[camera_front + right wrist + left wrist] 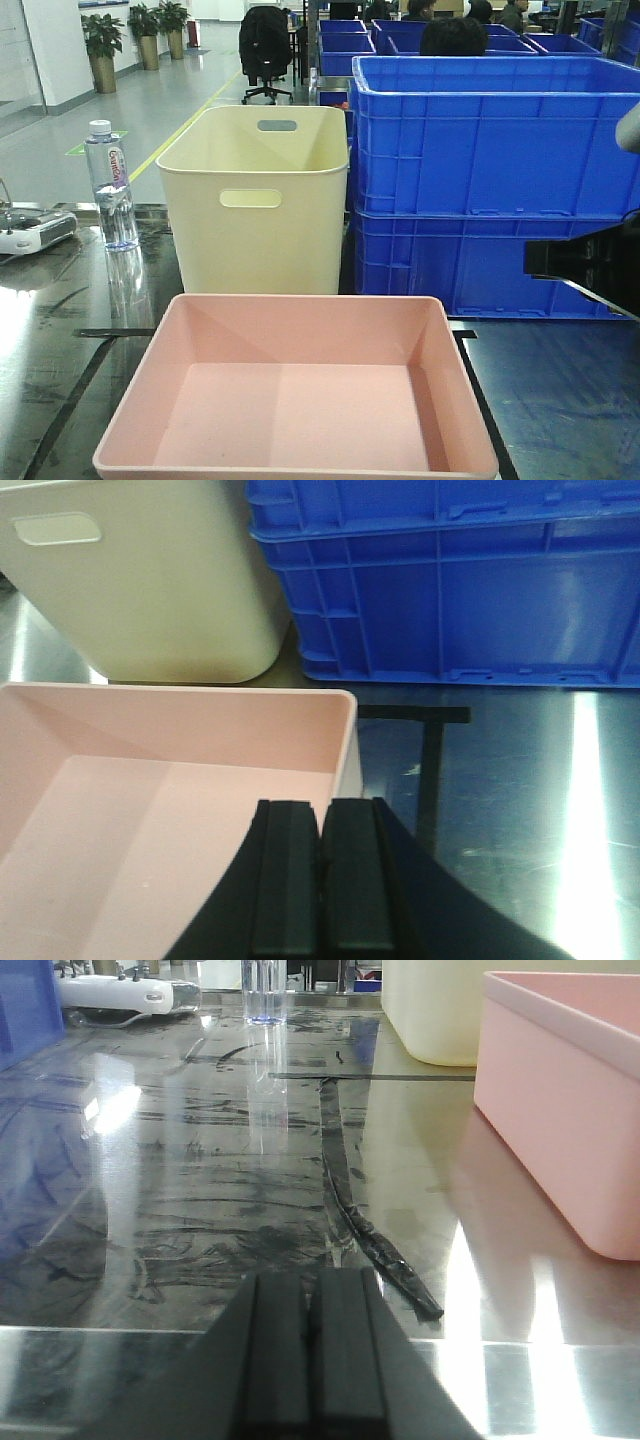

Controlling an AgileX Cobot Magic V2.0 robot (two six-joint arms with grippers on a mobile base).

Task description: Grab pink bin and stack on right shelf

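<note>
The exterior front-facing view looks down on the pink bin (296,390), which sits nearest of all on the dark glossy shelf top (560,400); it holds nothing, its smooth floor bare. Just behind it stands the taller cream bin (256,195) with handle slots, and what I can see of its inside is bare. To the right of that, two blue crates (490,180) are stacked one on the other, the upper one open, with more blue crates further back. A clear water bottle (112,185) stands upright at the far left of the shelf, and a white controller (35,230) lies near the left edge.

The left wrist-mounted view shows what the front view cannot: the left gripper (312,1355) low over the reflective surface, its jaws pressed together with nothing between them, well apart from the pink bin's outer wall (560,1130) at the right. A crumpled strip of black tape (370,1230) runs along the surface toward it.

The right wrist-mounted view shows the right gripper (322,875) raised to the right of the pink bin (150,810), jaws closed flat against each other and holding nothing. From here the bin's right rim, the cream bin's rounded base (150,600) and the ribbed lower wall of the blue crates (450,590) are plain.
</note>
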